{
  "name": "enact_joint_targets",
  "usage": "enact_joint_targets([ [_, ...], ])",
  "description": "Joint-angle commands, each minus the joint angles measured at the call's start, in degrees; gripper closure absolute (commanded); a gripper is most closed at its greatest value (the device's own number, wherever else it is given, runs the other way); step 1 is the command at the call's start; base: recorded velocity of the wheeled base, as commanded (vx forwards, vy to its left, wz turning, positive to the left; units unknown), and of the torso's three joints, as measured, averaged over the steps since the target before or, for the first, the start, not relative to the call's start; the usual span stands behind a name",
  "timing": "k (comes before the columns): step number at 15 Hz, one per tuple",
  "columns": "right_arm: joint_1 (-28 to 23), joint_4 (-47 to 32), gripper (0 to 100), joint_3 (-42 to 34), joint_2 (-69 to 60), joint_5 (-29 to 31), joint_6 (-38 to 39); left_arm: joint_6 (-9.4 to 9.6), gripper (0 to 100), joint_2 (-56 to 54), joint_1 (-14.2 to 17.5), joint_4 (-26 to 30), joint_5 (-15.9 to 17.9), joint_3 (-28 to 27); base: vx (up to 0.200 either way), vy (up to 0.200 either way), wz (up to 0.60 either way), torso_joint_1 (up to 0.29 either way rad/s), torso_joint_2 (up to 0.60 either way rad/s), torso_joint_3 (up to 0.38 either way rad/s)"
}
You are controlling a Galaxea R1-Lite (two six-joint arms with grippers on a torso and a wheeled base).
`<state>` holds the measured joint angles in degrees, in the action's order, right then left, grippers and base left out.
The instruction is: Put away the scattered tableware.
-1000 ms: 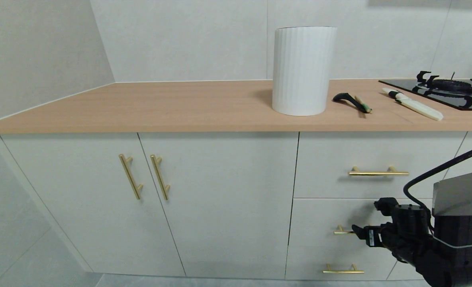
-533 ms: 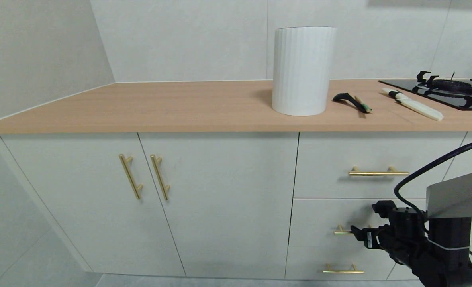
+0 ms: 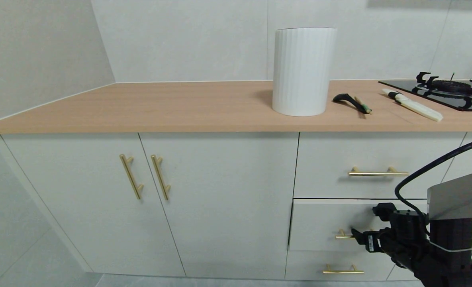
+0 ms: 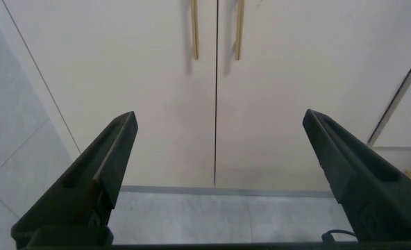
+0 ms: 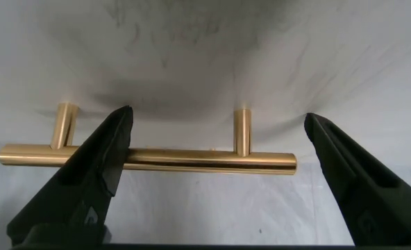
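Cabinet front (image 3: pixel 220 199) — middle drawer (image 3: pixel 319 223) now ajar, right claw (image 5: pixel 217 119) splayed at its handle (image 5: pixel 191 159), left claw (image 4: pixel 219 125) released

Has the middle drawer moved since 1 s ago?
Yes. The middle drawer has slid out toward the robot; a dark gap now shows below the fixed top drawer.

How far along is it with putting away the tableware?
Nothing is stowed yet: the black-handled utensil and the white knife lie on the counter. In hand: the right gripper sits open at the handle of the middle drawer, which stands slightly ajar. Left: open it fully, then move the tableware.
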<state>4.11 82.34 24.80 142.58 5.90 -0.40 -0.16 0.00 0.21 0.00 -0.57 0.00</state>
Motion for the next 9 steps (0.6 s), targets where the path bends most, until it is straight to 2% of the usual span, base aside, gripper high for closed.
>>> enact_joint_targets([
  [1,0.02,-0.25,0,-1.68,-1.17,-0.01,-0.83,-0.02,0,0.00,0.06,0.00,-0.04,0.00,0.000,0.000,0.00,0.000,0.00,0.000],
  [2,0.02,-1.04,0,-3.35,-3.89,-0.10,-1.71,-0.02,0,0.00,0.06,0.00,-0.04,0.00,0.000,0.000,0.00,0.000,0.00,0.000],
  [4,0.55,-9.47,0,-5.72,-13.38,-0.71,-2.94,-0.02,0,0.00,0.06,0.00,-0.04,0.00,0.000,0.000,0.00,0.000,0.00,0.000],
  [7,2.48,-32.76,0,-4.23,-34.48,-2.21,-3.20,-0.02,0,0.00,0.06,0.00,-0.04,0.00,0.000,0.000,0.00,0.000,0.00,0.000],
  [9,3.01,-47.27,0,0.34,-46.52,-2.30,-3.29,-0.02,0,0.00,0.06,0.00,-0.04,0.00,0.000,0.000,0.00,0.000,0.00,0.000],
])
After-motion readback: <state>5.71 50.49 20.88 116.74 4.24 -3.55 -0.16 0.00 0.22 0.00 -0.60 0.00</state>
